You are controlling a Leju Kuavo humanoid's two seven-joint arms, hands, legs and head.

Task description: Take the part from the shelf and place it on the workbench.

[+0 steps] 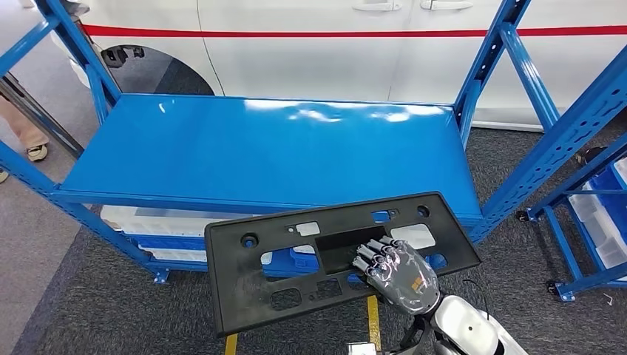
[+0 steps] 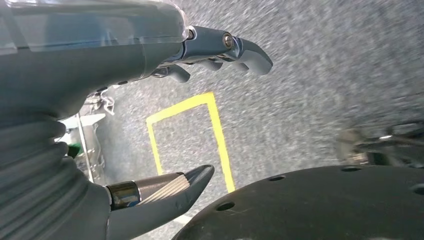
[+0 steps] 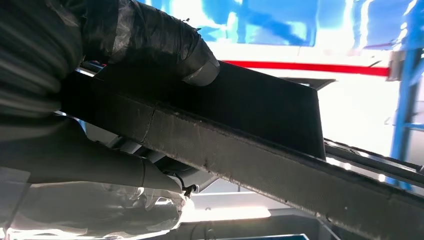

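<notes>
Behind held part [image 1: 296,259], blue shelf [image 1: 266,148]

right hand [image 1: 392,272] gripping black part [image 1: 296,255], bare blue shelf top [image 1: 273,151] lying open ahead, upright posts [image 1: 484,70] flanking it

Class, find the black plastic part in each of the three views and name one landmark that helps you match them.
Head view: the part lies low in the middle, in front of the blue shelf, with the right hand gripping its near edge.
Left wrist view: the part is not in it; the left hand hangs over grey floor.
Right wrist view: the part crosses the picture as a dark slanted bar.
Shared landmark: the car's red stripe.
</notes>
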